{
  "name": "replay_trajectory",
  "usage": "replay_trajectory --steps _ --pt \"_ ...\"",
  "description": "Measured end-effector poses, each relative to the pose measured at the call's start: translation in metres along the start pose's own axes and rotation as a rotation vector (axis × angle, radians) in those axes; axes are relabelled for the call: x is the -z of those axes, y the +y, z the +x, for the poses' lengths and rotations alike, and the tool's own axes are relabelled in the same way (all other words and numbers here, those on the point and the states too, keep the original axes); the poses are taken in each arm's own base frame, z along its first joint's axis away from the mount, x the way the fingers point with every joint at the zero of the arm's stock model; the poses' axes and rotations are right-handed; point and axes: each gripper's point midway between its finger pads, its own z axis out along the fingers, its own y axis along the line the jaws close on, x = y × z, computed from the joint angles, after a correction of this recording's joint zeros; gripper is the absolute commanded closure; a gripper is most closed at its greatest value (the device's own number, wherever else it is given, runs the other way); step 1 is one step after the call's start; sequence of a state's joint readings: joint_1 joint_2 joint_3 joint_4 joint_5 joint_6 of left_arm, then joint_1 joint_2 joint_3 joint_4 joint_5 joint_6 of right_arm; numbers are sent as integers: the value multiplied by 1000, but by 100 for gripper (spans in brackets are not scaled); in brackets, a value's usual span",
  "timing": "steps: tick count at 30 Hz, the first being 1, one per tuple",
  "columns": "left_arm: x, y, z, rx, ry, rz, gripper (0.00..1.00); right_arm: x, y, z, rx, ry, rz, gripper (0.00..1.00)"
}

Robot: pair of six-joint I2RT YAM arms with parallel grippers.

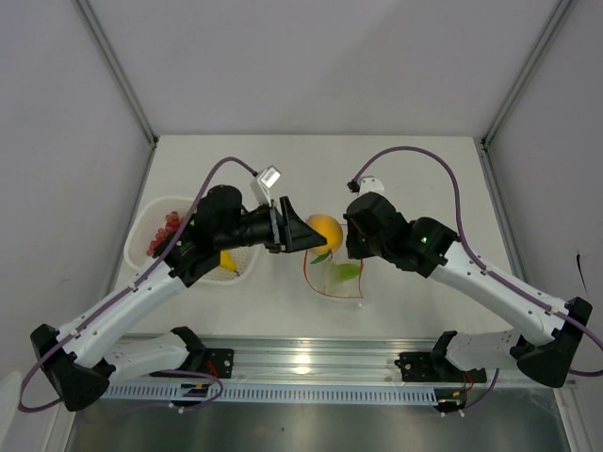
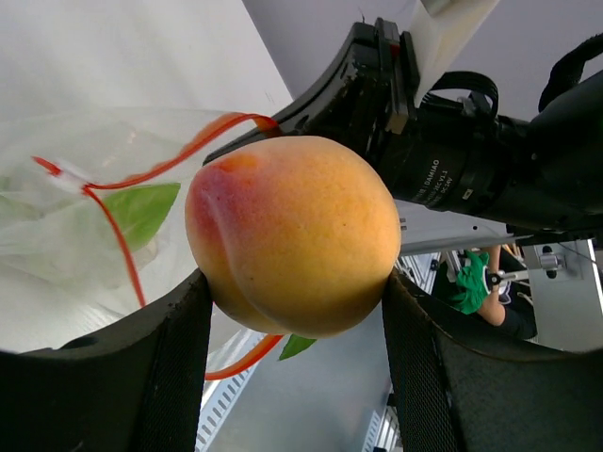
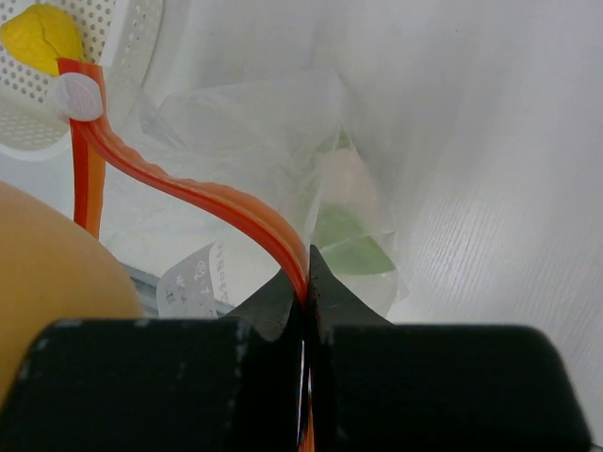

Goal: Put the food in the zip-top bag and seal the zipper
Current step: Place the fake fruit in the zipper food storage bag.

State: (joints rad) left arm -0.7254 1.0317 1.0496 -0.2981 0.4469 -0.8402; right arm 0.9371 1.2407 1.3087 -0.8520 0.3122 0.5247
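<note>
Hanging at the open mouth of the zip-top bag (image 1: 339, 275), a round orange fruit (image 1: 323, 231) is grasped between the left jaws, which are spread around its full width. In the left wrist view it is pressed on both sides by the black fingers (image 2: 141, 377), and a reddish blush is seen on its left flank. Behind it the zipper (image 2: 141, 174) is seen looping round. Whether the fruit touches the plastic cannot be told.

The right jaws are clenched tight on the zipper. The red-orange strip is pinched between the fingertips and held raised, so that the mouth of the bag stands open toward the left. A white slider tab (image 3: 77, 94) is seen on the strip, near the left edge of the right wrist view.

The bag is placed at the middle of the table (image 1: 424, 188), between the two arms, with its lower part resting on the surface. Inside it a green piece (image 1: 349, 271) and a pale whitish piece (image 3: 344, 179) are seen through the clear plastic.

A white perforated basket (image 1: 247, 264) is set well to the left of the bag, partly covered by the left arm. A bunch of red-purple grapes (image 1: 162, 235) lies at its far left side, and a yellow piece (image 1: 226, 260) at its near right side.
</note>
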Motion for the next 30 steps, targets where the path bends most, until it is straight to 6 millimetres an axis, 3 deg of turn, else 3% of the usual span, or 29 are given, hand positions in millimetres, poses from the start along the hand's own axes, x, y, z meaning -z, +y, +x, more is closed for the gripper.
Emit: replay_trajectory --steps 6,12,19,21,23,24,25,26,30 --pt "-10 -1 15 2 30 -18 99 0 -2 1 -11 2 17 100" --pt "-15 22 20 34 30 -131 99 0 -1 2 -17 1 15 100" --pt "-26 51 36 56 78 -259 90 1 0 2 -22 0 14 100" --pt "-31 59 41 58 97 -300 82 1 0 2 -22 0 14 100" --pt "-34 64 44 57 106 -331 61 1 1 2 -21 0 12 100" --pt "-34 66 45 57 110 -342 49 1 1 2 -20 0 12 100" --pt "-34 68 45 56 109 -353 21 1 2 2 -19 0 11 100" --pt "-34 69 45 51 106 -363 10 1 2 3 -18 1 10 100" --pt "-32 69 40 36 81 -395 0 1 2 3 -17 1 9 100"
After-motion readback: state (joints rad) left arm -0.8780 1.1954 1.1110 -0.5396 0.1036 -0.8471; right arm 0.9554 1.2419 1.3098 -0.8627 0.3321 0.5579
